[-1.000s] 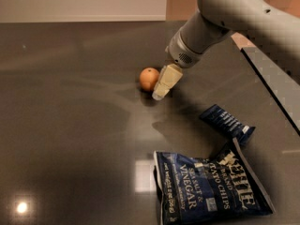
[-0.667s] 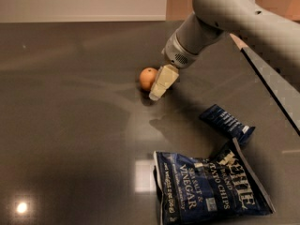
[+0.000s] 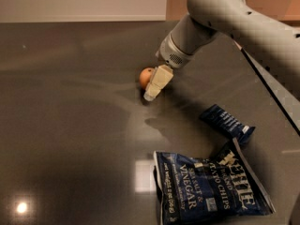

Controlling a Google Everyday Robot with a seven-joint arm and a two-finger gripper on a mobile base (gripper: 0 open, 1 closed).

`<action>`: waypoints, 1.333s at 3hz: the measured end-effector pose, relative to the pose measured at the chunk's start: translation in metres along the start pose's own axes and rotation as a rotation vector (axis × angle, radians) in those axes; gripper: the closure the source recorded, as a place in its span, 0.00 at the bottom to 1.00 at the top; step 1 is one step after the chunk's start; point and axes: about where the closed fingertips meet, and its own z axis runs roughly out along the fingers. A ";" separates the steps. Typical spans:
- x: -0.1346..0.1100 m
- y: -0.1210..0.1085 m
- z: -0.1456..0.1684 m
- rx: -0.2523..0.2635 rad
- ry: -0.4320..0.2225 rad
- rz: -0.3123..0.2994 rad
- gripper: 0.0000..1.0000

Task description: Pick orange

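The orange is a small round orange fruit on the dark table, near the middle of the view. My gripper reaches down from the upper right on a grey arm, and its tip is right at the orange. One cream-coloured finger lies across the orange's right side and hides part of it. The other finger is hidden.
A large blue chip bag lies at the front right. A smaller dark blue packet lies right of the gripper. The dark glossy table has its right edge running diagonally behind the arm.
The arm and gripper have shifted slightly left, closer onto the orange. The orange and the bags have not moved.
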 end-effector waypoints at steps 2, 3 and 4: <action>-0.002 0.006 0.000 -0.034 -0.010 -0.001 0.38; -0.005 0.011 -0.009 -0.039 -0.027 -0.006 0.61; -0.008 0.016 -0.027 -0.034 -0.058 -0.013 0.84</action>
